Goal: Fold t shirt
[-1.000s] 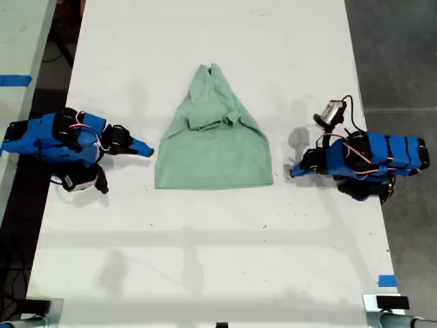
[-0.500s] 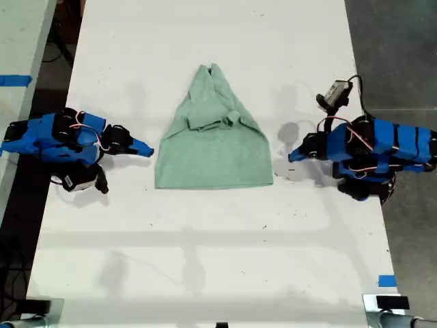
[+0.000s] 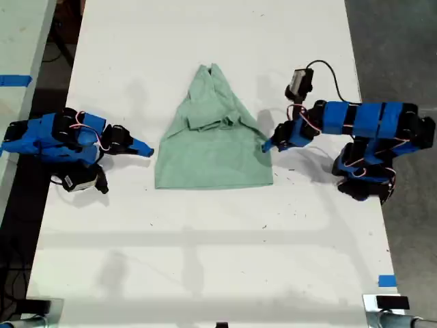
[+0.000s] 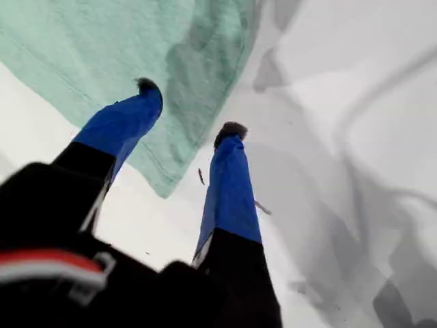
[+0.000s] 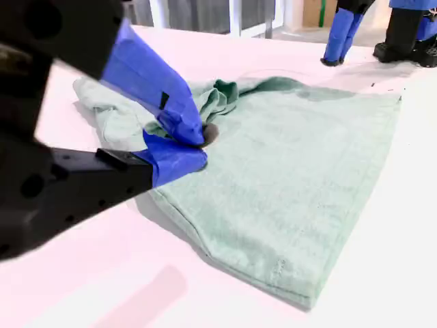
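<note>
The white bench (image 3: 205,260) fills most of the exterior view, and the t shirt (image 3: 215,150) lies flat on it near the middle. The shirt's narrow bunched end points to the top of that view. Its wide straight hem runs across, nearer the bottom. The cloth is already gathered into a rough triangle with a crumpled ridge across its upper half, so I judge the fold partly done and another fold yet to make.

The 2 blue arms sit on opposite sides of the shirt. That placement fits a garment wider than either arm, as each can take its own side.

My first gripper (image 3: 268,145) reaches in from the exterior view's right and is at the shirt's side edge, above the hem corner. In its wrist view the fingers (image 4: 130,119) are spread apart and hold nothing. 1 is over the green cloth and the other over bare bench, so the edge runs between them. This looks like the stance for pinching that edge. I cannot tell whether the tips touch the fabric.

My second gripper (image 3: 147,150) rests low on the exterior view's left, just beside the shirt's other edge. Its fingers are pressed together with no cloth visible between them. I read it as parked clear of the cloth.
</note>
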Robot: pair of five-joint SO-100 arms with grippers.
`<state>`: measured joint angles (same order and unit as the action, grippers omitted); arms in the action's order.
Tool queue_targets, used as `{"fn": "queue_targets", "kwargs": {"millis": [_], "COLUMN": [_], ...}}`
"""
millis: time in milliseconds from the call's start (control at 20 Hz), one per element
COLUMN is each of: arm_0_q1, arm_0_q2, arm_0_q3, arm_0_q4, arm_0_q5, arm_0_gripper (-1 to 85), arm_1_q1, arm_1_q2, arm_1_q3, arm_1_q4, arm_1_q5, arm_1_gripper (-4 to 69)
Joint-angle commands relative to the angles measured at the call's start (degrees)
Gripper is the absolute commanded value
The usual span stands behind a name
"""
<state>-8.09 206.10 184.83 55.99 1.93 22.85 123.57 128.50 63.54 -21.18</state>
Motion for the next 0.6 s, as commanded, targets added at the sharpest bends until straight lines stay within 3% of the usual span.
{"fn": "queue_targets", "kwargs": {"millis": [0,150,350,550], "arm_0_q1": [0.1,0.1,0.3,0.2], "arm_0_q2": [0.4,0.4,0.4,0.4], "arm_0_q3": [0.6,0.6,0.6,0.6], "arm_0_q4": [0.0,0.0,0.0,0.1], "arm_0_q5": [-0.9,-0.9,-1.0,-1.0], "arm_0_gripper": [0.0,0.0,0.0,0.0], "arm_1_q1": [-1.8,-4.2,-6.3,-5.6], "arm_1_q2": [-7.4,-16.8,-24.3,-20.6], "arm_1_q3": [-5.1,-8.4,-14.0,-19.2], "arm_1_q4": [-5.1,-5.8,3.4,15.3], "arm_1_q5": [-0.7,-1.0,3.0,6.7], "arm_1_gripper": [19.0,14.8,1.8,1.9]}}
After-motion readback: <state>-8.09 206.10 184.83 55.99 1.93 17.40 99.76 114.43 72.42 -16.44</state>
